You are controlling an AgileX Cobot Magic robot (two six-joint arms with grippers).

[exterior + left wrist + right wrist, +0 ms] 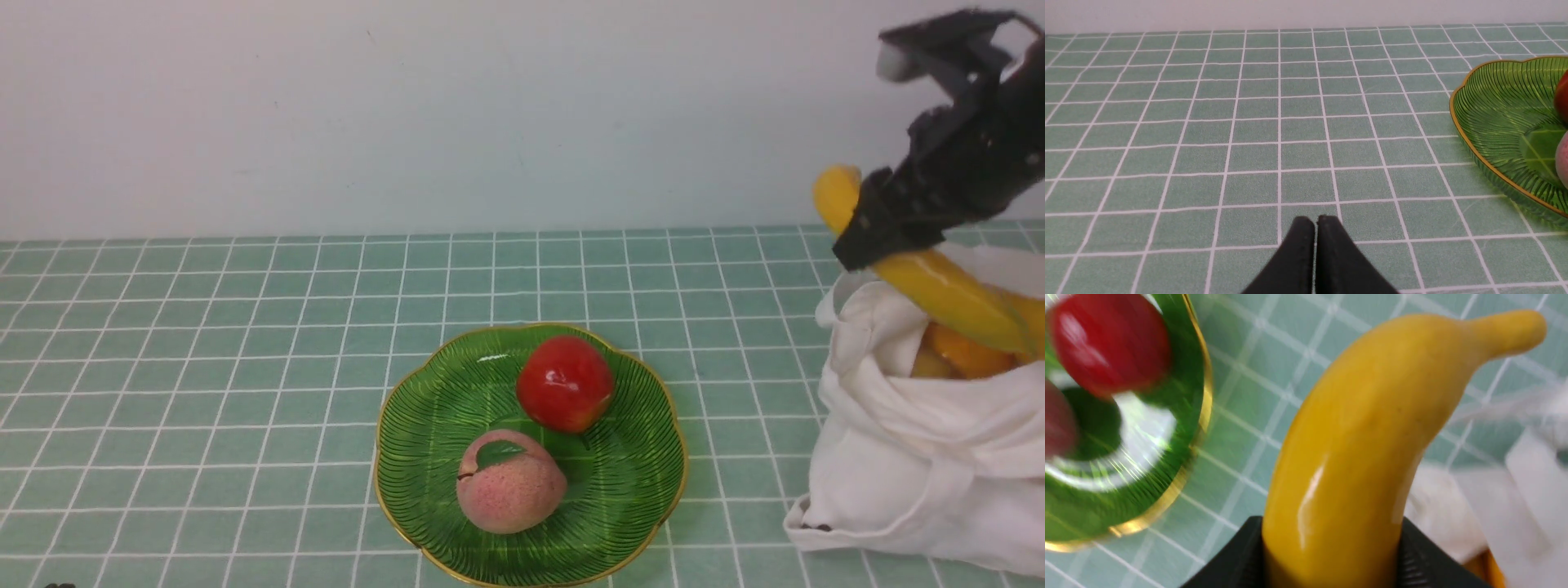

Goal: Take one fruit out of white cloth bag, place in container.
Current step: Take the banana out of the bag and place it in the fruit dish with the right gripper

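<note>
My right gripper (878, 233) is shut on a long glossy yellow banana (939, 286), held tilted above the mouth of the white cloth bag (906, 457) at the right edge. In the right wrist view the banana (1355, 457) fills the middle between the black fingers (1241, 555). Its lower end still reaches into the bag's opening. The green plate (424, 433) with a gold rim sits at centre front, to the left of the bag. My left gripper (1315, 222) is shut, empty, low over the tiled cloth left of the plate (1498, 106).
A red apple (565, 384) and a pink peach (510, 483) lie on the plate. Orange fruit (967, 351) shows inside the bag's mouth. A green tiled cloth (204, 367) covers the table, with a pale wall behind.
</note>
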